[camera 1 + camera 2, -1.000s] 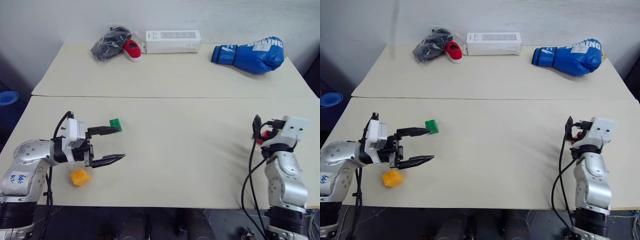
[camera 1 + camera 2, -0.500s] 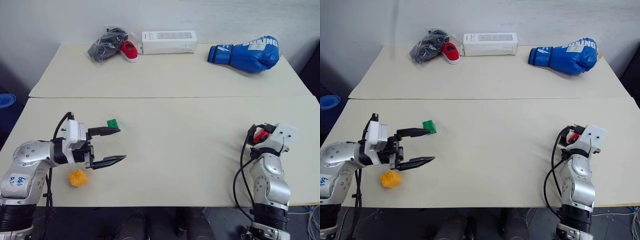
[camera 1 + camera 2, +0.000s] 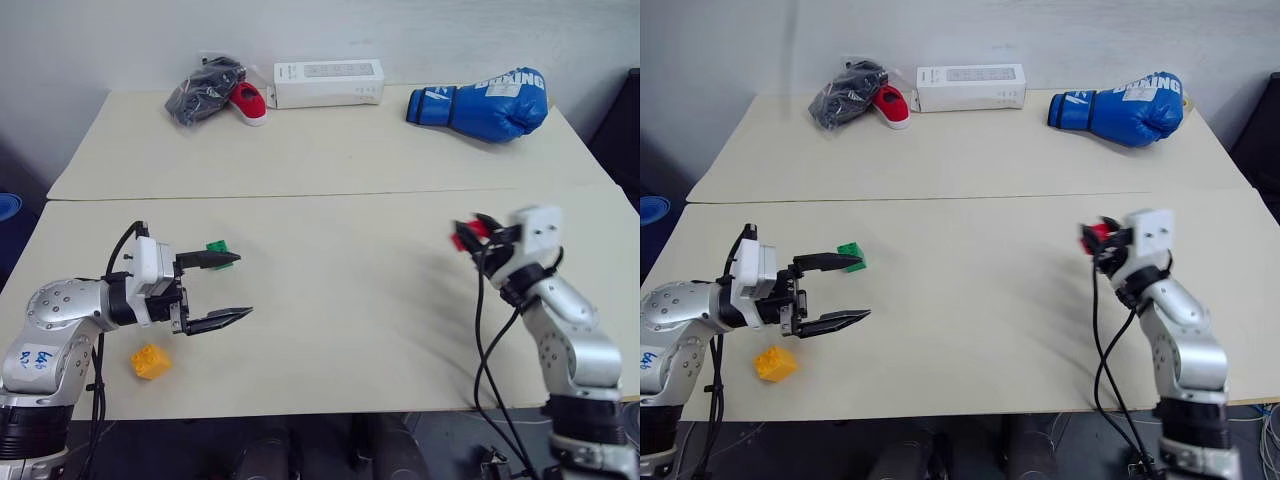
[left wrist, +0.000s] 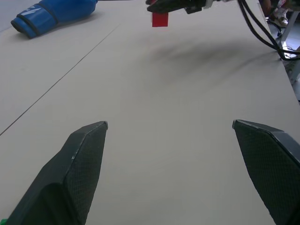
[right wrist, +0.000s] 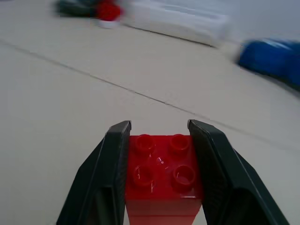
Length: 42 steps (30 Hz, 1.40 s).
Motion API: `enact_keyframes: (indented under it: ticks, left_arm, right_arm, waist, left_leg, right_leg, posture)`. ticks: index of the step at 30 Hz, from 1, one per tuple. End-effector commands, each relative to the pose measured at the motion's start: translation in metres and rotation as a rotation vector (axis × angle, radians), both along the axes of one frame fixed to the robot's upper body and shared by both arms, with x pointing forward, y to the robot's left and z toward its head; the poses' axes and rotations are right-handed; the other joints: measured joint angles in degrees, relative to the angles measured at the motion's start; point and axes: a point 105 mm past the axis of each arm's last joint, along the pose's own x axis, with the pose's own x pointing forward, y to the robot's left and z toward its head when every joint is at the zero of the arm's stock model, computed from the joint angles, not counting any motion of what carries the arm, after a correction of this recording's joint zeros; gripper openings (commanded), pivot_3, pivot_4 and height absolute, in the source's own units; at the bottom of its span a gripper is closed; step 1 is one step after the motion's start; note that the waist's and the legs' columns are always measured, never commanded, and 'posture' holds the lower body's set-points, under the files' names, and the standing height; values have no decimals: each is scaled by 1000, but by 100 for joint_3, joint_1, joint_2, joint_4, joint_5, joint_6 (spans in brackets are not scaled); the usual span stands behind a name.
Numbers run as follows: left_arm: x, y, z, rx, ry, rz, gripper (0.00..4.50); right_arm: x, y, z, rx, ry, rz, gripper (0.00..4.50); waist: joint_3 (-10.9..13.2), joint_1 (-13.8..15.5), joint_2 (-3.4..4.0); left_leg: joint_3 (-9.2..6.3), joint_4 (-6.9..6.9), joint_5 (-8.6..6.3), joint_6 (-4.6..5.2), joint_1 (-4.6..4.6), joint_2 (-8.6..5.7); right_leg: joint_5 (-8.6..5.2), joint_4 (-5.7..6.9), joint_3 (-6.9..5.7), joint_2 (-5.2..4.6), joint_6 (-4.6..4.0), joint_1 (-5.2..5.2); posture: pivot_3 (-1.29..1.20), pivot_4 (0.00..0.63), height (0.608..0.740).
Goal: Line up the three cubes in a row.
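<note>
One red cube [image 5: 161, 176], now lifted in right end effector [image 3: 1102, 238].

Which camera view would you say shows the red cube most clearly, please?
The right wrist view: the red cube sits close up, studs visible, clamped by the right tool. The eye views show a small red patch at that tool; the left wrist view shows it small, above the table.
</note>
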Motion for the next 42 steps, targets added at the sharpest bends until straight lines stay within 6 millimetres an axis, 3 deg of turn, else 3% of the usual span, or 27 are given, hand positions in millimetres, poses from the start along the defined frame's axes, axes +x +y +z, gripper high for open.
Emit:
enact_keyframes:
  ticks: [1,7,20,24,29,34,36,38,42]
  left_arm:
    - [-3,-2,5,-5,-31,-5,4500]
    - [-8,-1,6,-2,-12,-11,4500]
    - [-9,9,11,8,-9,26,4500]
    - [-7,16,13,-3,-9,61,4500]
    - [-9,59,16,-32,10,227,4500]
    - [-22,113,9,-42,48,431,4500]
    - [-33,150,1,-65,78,586,4500]
    - [-43,179,-6,-89,90,716,4500]
    - [-54,208,-14,-137,109,839,4500]
  right_arm:
    - [-31,33,-21,-186,32,467,1494]
    - [-33,46,-45,-283,95,751,1494]
    - [-21,54,-67,-244,140,780,1494]
    - [-19,53,-67,-244,116,770,2668]
    - [-20,44,-42,-196,-3,717,4454]
    - [-32,31,-20,-90,-122,626,4485]
    - [-45,18,-12,23,-182,567,4485]
    - [-53,5,-15,70,-163,484,4485]
    - [-71,-13,-23,116,-84,424,4485]
  waist:
    - [2,10,-7]
    - [7,42,-16]
    - [7,17,-15]
    - [7,19,-15]
    - [7,4,-14]
    - [8,13,-14]
    - [7,17,-14]
    - [7,38,-14]
    - [6,102,-17]
  left_leg:
    - [0,0,0,0,0,0]
    - [-4,14,-2,18,-1,-17]
    - [-16,15,-1,11,2,-15]
    - [-16,15,-1,11,2,-15]
    - [-17,15,-2,9,1,-14]
    - [-18,12,-5,5,3,-10]
    - [-19,12,-6,4,2,-9]
    - [-21,9,-10,1,4,-8]
    - [-20,8,-23,7,6,-10]
  right_leg:
    - [0,-1,-1,0,0,0]
    - [7,-10,-10,-21,11,17]
    - [7,-13,-18,-21,11,25]
    - [7,-13,-18,-20,11,25]
    - [7,-14,-19,-20,11,24]
    - [5,-16,-20,-18,9,24]
    - [5,-19,-20,-18,9,25]
    - [5,-22,-21,-18,9,26]
    - [5,-24,-17,-24,9,28]
  posture:
    - [0,150,740]
    - [0,150,740]
    - [0,150,740]
    - [0,150,740]
    - [0,150,740]
    - [0,150,740]
    - [0,150,740]
    - [0,150,740]
    - [0,150,740]
